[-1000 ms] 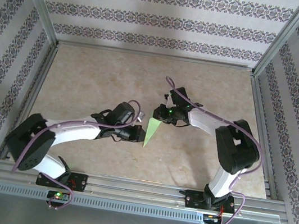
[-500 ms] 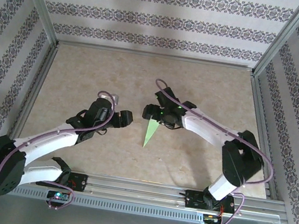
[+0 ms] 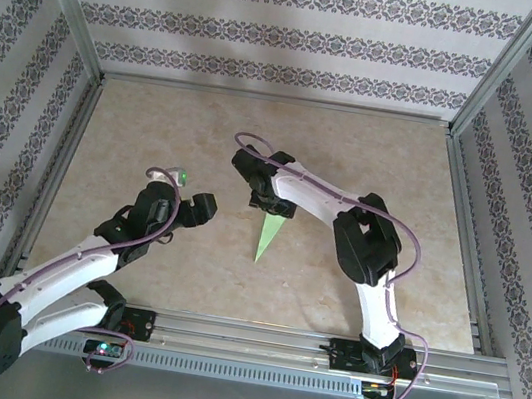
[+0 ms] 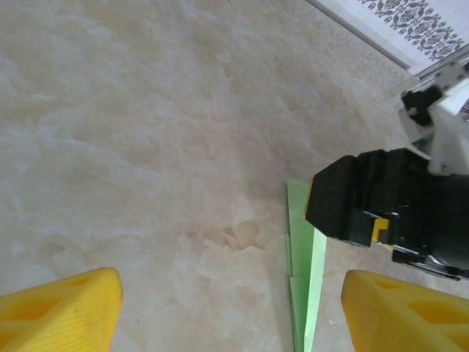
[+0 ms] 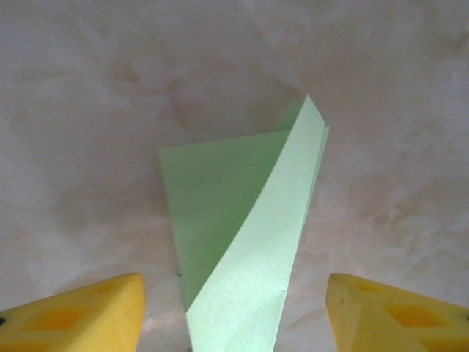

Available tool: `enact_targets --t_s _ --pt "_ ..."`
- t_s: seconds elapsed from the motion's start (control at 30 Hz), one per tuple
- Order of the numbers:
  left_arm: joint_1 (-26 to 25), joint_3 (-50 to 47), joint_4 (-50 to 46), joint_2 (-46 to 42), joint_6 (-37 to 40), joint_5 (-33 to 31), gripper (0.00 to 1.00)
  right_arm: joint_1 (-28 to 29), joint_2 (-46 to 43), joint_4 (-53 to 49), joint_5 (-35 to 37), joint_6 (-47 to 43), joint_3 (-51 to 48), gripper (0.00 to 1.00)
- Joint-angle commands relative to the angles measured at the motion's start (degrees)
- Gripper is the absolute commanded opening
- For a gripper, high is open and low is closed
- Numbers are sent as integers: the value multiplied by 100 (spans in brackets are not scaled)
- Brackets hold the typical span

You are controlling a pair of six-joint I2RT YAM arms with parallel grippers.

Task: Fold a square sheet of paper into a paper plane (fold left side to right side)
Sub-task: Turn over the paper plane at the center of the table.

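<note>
The paper plane (image 3: 266,237) lies on the table as a narrow light-green dart, its point toward the near edge. In the right wrist view one wing of the plane (image 5: 220,198) stands up off the flat layer. My right gripper (image 3: 269,205) hovers over the plane's wide far end, open, its yellow fingers (image 5: 73,312) well apart on either side of the paper. My left gripper (image 3: 201,207) is to the left of the plane, apart from it and open. The left wrist view shows the plane (image 4: 304,271) between its fingertips (image 4: 62,312), beside the right gripper's black body (image 4: 381,209).
The beige marbled table (image 3: 155,131) is fenced by aluminium rails (image 3: 67,148) on both sides and patterned walls behind. The right arm's elbow (image 3: 366,241) hangs to the right of the plane. Bare tabletop stretches far and left.
The left gripper has drawn back to the left, away from the plane. The right arm has swung left, but its gripper still sits over the plane's wide end. The plane has stayed put.
</note>
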Motion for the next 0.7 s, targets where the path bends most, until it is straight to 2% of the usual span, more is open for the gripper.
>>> enact_targets --t_s 0.0,0.37,0.67 --pt "96 -62 -250 -144 192 -134 79 13 153 -373 191 172 208 65" --pt "127 -64 -258 -119 271 -30 80 61 345 -356 90 244 155 56" --pt "142 -30 -252 -107 280 12 81 115 233 -273 7 305 13 42"
